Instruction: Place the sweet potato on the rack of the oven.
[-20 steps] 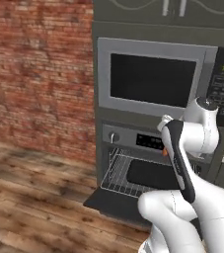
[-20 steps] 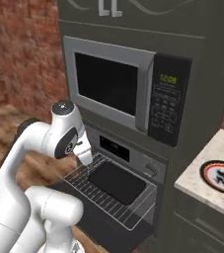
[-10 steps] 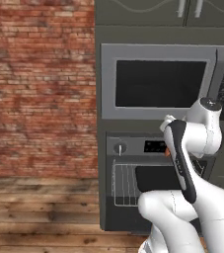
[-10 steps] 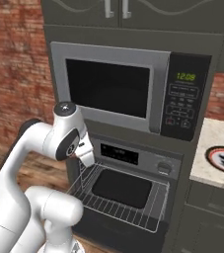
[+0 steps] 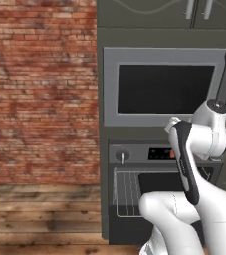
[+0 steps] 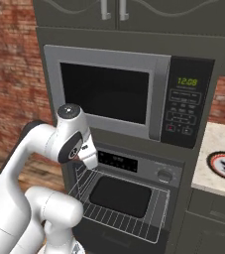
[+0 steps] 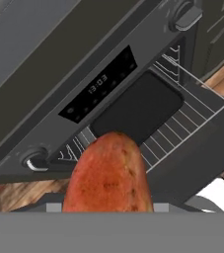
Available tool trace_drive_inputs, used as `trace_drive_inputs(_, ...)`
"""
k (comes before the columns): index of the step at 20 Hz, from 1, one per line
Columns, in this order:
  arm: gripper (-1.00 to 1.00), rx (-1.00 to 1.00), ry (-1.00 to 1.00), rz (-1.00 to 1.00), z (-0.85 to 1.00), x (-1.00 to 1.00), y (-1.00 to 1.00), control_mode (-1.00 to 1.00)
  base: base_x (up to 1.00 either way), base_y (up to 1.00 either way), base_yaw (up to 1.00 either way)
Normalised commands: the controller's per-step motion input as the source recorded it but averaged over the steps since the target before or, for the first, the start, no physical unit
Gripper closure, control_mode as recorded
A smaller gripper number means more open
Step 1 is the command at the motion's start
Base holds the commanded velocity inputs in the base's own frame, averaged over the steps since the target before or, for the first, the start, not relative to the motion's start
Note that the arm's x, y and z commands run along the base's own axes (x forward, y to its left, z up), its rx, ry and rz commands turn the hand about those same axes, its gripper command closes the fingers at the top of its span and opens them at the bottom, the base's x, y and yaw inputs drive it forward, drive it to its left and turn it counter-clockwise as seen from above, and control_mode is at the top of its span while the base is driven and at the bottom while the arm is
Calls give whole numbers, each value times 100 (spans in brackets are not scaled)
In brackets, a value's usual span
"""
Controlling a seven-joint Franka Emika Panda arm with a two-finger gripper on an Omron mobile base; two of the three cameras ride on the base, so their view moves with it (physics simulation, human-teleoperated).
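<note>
- Your main risk was the sweet potato (image 7: 109,173) meeting the oven (image 6: 134,163) front instead of the rack (image 6: 126,211). The hand view had it close to the control strip with its display (image 7: 97,84), so a straight push forward would, I judge, have hit the panel above the opening.
- A dark tray (image 6: 120,197) sat on the rack and covered most of its middle. If you had let go over it, the potato would have landed on the tray and could have rolled on its tapered shape. The bare wires showed at the sides and along the front.
- The rack stood pulled out over the lowered door (image 7: 202,143). A release too near its front edge could have sent the potato off onto the door or the wooden floor (image 5: 40,214).
- The arm was folded tight in front of the oven, elbow high beside the microwave (image 6: 109,94) and wrist bent down toward the oven's panel.
- The gripper (image 6: 86,156) sat just above the rack's left rear corner in the right base view.
- The claw was closed around the potato; its fingertips showed on either side of the potato in the hand view.
</note>
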Motion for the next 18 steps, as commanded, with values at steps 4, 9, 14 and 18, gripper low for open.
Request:
trace_drive_inputs(4,100,0,0,0,0,0,0,100,36,1,0)
trace_drive_inputs(9,100,0,0,0,0,0,0,100,17,16,-2)
trace_drive_inputs(14,100,0,0,0,0,0,0,100,6,3,0)
trace_drive_inputs(18,100,0,-4,0,-25,-7,18,-100,0,0,0)
